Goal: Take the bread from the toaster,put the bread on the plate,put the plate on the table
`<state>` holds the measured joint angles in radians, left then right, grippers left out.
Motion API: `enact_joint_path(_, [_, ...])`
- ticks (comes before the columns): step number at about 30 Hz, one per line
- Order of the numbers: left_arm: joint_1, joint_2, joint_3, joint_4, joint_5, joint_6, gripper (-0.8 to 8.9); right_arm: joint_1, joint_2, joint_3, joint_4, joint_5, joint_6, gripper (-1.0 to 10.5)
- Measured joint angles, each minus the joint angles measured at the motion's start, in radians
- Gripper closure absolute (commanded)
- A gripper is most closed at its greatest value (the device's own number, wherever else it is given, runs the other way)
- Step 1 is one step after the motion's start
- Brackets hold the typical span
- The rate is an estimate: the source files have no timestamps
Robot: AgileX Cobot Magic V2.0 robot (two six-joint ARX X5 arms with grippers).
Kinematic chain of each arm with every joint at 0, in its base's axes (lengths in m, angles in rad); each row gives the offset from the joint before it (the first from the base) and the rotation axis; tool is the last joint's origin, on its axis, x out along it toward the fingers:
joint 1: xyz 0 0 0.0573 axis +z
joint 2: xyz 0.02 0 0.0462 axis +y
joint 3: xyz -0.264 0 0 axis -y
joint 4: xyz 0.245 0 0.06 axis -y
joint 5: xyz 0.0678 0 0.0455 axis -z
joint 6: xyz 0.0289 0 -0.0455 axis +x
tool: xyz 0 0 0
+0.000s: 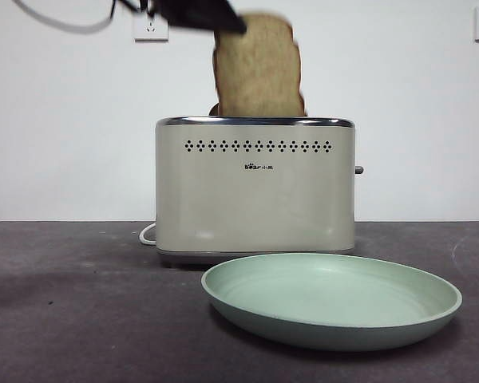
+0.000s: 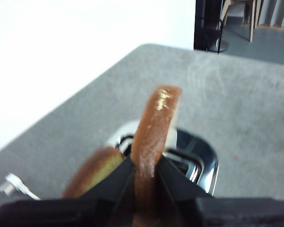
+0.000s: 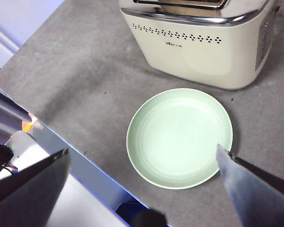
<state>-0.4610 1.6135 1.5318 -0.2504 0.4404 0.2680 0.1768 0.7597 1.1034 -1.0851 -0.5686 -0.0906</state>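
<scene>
Step 1 under way: left gripper (image 2: 146, 175) pinches the flat speckled tan bread slice with dark brown crust (image 1: 258, 68) by its crust edge, jaws pressed against both faces. The slice is mostly raised above the chrome slot of the boxy cream toaster (image 1: 255, 191), its lower edge level with the rim or just inside; clearance cannot be judged. A 2nd, narrower slice (image 2: 93, 171) sits in the other slot.

Remaining: carry the bread to the round pale mint-green plate (image 1: 335, 319), then place the plate.

The plate lies empty on the dark grey matte bench (image 1: 72, 303), just in front of the toaster, toward the near edge. Right gripper (image 3: 142, 165) hovers high over the plate, jaws spread wide, holding nothing.

Room: open bench on both sides of the toaster; the plate's rim is near the toaster's front face.
</scene>
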Motion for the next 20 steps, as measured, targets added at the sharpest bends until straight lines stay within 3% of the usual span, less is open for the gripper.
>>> enact_joint_path(8, [0.0, -0.043, 0.157, -0.191, -0.016, -0.013, 8.21, 0.0, 0.003, 0.0, 0.0, 0.0, 0.0, 2.9])
enact_joint_path(14, [0.0, -0.211, 0.169, -0.279, -0.12, -0.072, 8.21, 0.0, 0.017, 0.0, 0.0, 0.0, 0.0, 2.9])
enact_joint_path(20, [0.001, -0.37, 0.172, -0.447, -0.127, -0.079, 8.19, 0.0, 0.051, 0.0, 0.002, 0.0, 0.0, 2.9])
